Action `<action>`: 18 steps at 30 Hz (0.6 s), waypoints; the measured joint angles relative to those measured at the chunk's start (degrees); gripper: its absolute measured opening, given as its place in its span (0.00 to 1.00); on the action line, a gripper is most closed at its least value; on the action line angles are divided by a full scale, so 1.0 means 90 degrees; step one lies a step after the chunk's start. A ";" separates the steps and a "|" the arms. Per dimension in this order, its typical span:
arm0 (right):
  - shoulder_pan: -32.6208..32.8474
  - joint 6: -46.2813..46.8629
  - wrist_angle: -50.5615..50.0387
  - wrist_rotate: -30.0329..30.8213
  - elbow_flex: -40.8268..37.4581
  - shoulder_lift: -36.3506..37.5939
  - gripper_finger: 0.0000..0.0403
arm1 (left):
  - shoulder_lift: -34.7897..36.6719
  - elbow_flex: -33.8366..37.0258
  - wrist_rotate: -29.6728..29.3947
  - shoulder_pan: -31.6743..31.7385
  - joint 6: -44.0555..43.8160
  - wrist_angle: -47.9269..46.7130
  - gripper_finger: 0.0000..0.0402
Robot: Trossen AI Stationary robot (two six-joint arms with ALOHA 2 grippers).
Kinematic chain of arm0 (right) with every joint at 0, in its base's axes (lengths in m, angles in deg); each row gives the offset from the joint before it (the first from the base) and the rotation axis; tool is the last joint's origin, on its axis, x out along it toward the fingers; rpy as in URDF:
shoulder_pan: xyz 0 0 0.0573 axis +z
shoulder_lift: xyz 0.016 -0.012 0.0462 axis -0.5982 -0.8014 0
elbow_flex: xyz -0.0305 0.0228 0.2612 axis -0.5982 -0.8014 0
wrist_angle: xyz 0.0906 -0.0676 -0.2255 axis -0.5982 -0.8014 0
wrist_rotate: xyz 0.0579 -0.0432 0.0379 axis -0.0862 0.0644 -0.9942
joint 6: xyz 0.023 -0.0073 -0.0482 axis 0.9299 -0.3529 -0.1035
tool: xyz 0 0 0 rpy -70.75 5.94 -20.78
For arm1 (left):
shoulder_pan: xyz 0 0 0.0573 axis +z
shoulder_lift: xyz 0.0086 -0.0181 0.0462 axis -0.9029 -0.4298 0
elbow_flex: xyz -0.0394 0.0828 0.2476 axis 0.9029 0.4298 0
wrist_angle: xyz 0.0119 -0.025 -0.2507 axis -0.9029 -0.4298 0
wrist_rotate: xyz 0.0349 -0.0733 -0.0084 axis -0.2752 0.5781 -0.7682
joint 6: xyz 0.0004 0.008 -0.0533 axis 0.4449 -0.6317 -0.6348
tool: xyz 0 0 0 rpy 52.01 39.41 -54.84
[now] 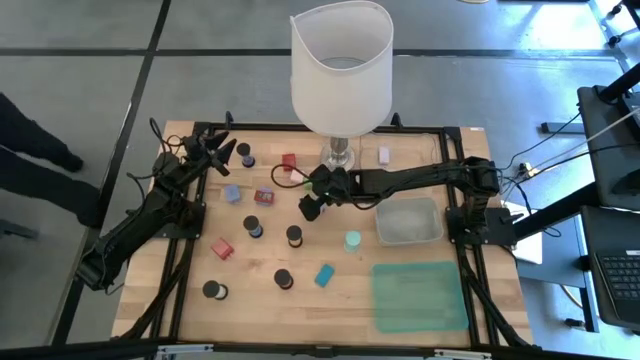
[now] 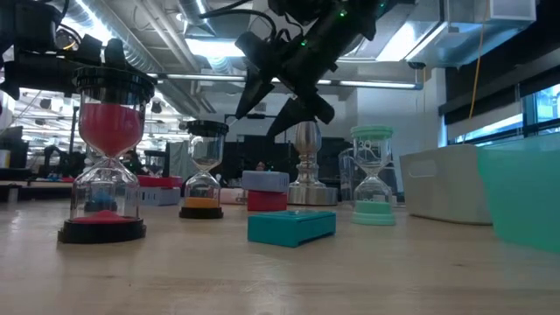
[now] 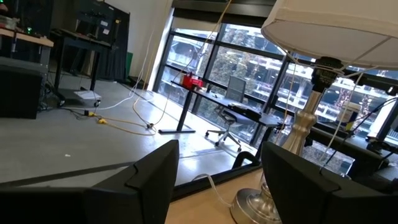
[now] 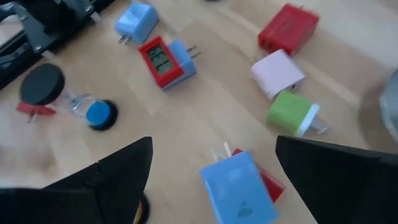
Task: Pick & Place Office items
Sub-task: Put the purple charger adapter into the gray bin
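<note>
Office items (image 1: pixel 264 197) partly blurred, cropped.

Small hourglasses with black caps (image 1: pixel 253 226) stand upright around the lamp (image 1: pixel 340 70), among scattered plug blocks: red (image 1: pixel 221 248), blue (image 1: pixel 232 193), teal (image 1: pixel 324 275); a mint-green hourglass (image 1: pixel 352 240) stands nearer its base.

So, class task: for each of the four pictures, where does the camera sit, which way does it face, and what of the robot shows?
High view: above the table, looking straight down; both arms, left gripper and right gripper show.
Low view: at table-top height, looking level past sand timers; one gripper hangs from above.
Left wrist view: on the left arm, facing the room and the lamp; own open jaws below.
Right wrist view: on the right arm, looking down at plug blocks; own open jaws.
Shared: lamp in high, low and left wrist views.
</note>
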 joint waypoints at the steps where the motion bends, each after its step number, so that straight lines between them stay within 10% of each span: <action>1: -0.0003 -0.0024 0.0009 -0.0164 0.0000 0.0000 0.85 | -0.0002 0.0000 0.0000 -0.0001 0.0001 0.0001 0.56; 18: 0.0000 0.0112 -0.0264 -0.0040 -0.0004 -0.0566 0.85 | -0.0002 0.0000 0.0000 0.0002 0.0001 0.0000 0.56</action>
